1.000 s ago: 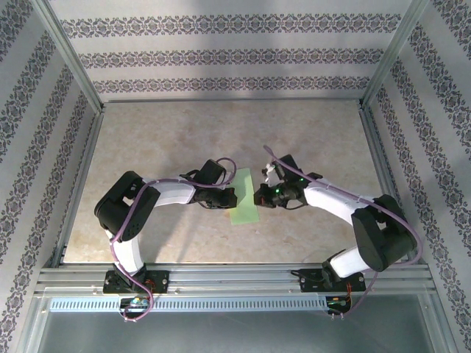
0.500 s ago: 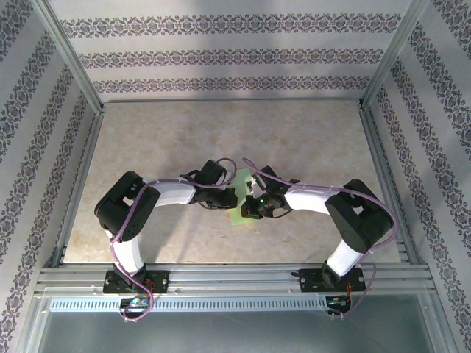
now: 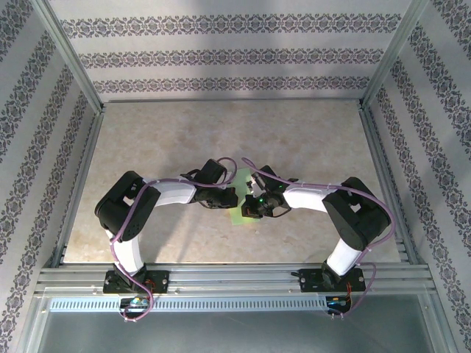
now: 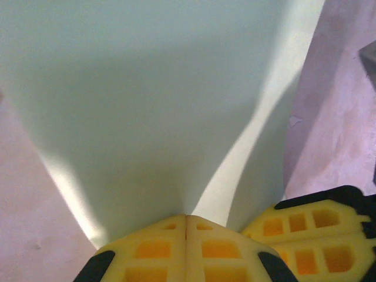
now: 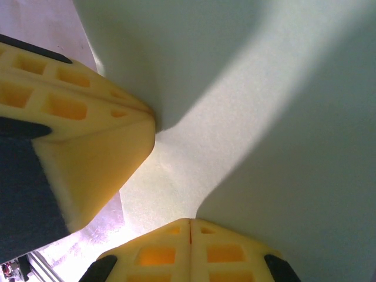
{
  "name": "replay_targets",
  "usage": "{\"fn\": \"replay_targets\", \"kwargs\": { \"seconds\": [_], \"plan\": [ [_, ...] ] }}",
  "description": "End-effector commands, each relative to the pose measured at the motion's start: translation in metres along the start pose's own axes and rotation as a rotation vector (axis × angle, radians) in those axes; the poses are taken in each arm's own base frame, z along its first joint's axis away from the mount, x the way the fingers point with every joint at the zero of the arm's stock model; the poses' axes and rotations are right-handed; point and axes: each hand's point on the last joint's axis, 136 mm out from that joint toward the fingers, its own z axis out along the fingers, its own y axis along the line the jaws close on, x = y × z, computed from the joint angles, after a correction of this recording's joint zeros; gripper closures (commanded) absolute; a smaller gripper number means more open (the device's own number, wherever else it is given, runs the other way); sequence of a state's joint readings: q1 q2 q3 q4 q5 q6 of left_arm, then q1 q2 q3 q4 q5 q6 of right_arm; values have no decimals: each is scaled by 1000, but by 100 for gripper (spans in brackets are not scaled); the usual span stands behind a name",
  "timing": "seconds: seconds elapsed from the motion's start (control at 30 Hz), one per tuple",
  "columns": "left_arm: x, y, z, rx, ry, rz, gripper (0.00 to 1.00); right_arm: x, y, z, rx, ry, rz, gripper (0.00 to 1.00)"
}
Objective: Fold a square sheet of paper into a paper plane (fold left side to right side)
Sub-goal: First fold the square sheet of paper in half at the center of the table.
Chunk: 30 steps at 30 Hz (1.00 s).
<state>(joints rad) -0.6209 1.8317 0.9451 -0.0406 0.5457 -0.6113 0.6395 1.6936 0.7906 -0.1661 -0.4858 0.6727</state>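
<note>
Square sheet of paper (image 3: 238, 215) is lying on the table (image 3: 184, 132), right in the middle between our two arms. It is looking narrower than a square, so we think it is already folded over. We are holding our left gripper (image 4: 186, 226) down on it with its jaws squeezed together and nothing between them. We are doing the same with our right gripper (image 5: 190, 226): jaws together, empty, tip resting on the green paper. The two grippers are sitting just beside each other, nearly touching.

We are guessing that we are pressing the fold flat, and we are worrying about a few things. The paper is thin and smooth. If one tip is pushing sideways while the other is holding, the paper could be sliding or bunching up, and the fold could be coming out crooked. If we are pushing too hard, we could be tearing it. Our yellow fingertips (image 4: 153, 252) are so close that they could be bumping into each other and knocking the sheet away. And if both tips are lifting at once, the folded side could be popping back open.
</note>
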Motion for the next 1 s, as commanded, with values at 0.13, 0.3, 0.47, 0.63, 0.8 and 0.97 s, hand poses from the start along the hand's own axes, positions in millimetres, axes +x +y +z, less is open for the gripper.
{"fn": "replay_targets", "kwargs": {
  "seconds": [0.13,0.3,0.47,0.63,0.8,0.97],
  "plan": [
    [-28,-9,-4,55,-42,-17,97,25,-38,13,152,79,22,100],
    [-32,3,-3,42,-54,-26,97,26,-41,14,165,80,24,100],
    [-32,11,3,26,-54,-26,97,26,-42,15,176,88,21,100],
    [-35,21,7,-2,-58,-21,97,30,-45,16,209,119,10,100],
    [-36,34,12,-40,-60,-27,97,34,-49,17,241,136,4,100],
    [-39,39,13,-45,-65,-31,97,38,-56,16,276,145,3,100]
  ]
}}
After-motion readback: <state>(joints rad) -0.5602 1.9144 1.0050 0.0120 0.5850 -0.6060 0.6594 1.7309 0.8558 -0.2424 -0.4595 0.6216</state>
